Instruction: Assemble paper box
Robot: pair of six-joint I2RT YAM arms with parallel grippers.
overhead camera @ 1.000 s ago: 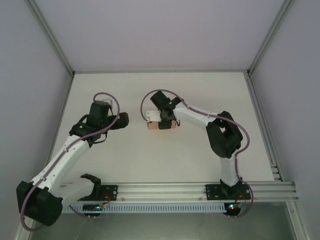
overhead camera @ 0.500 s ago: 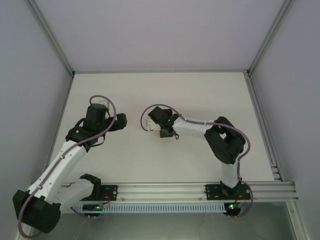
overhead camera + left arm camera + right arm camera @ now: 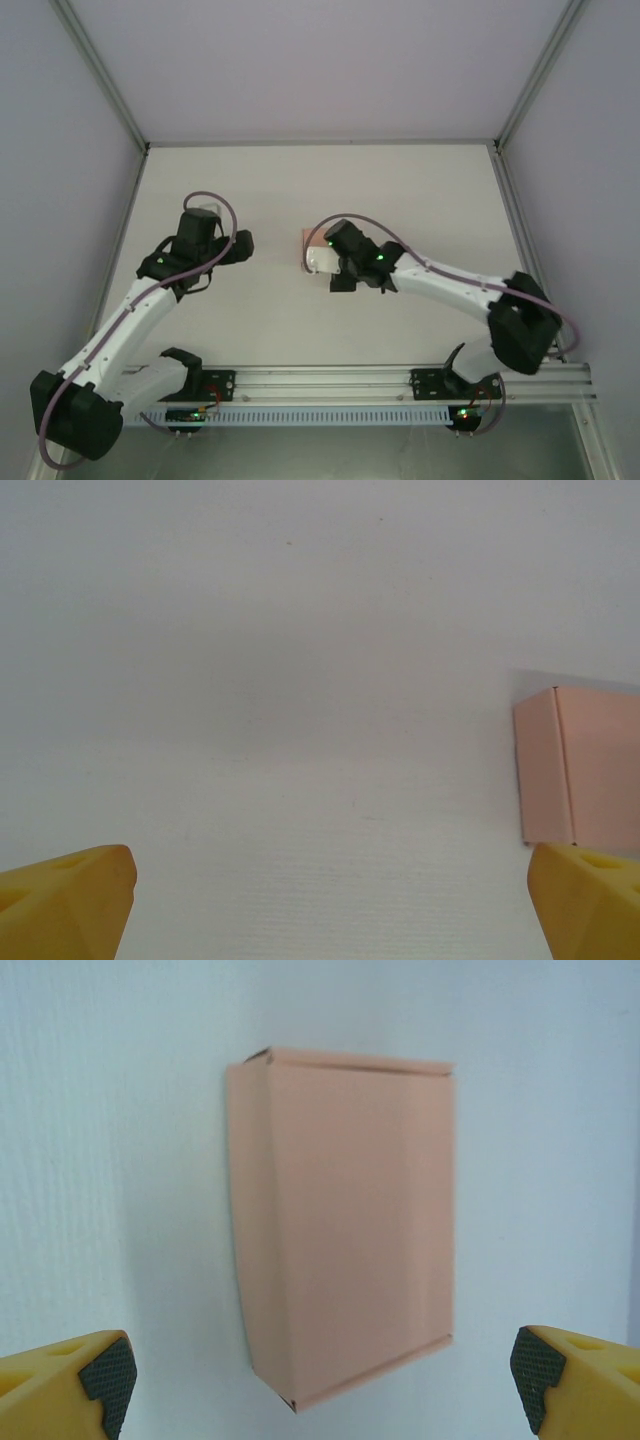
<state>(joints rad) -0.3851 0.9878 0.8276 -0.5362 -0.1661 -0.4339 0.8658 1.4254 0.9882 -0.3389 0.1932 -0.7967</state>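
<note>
One paper box [image 3: 340, 1225] lies before right gripper [image 3: 322, 1382]

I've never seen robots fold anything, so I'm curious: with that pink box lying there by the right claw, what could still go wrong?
The paper box lies loose on the table, unheld; the open right claw could bump it and slide it away. One long wall looks slightly bowed, so a squeeze might crush the card or spring a flap. The open left claw sits off to one side, so nothing braces the box.
</note>
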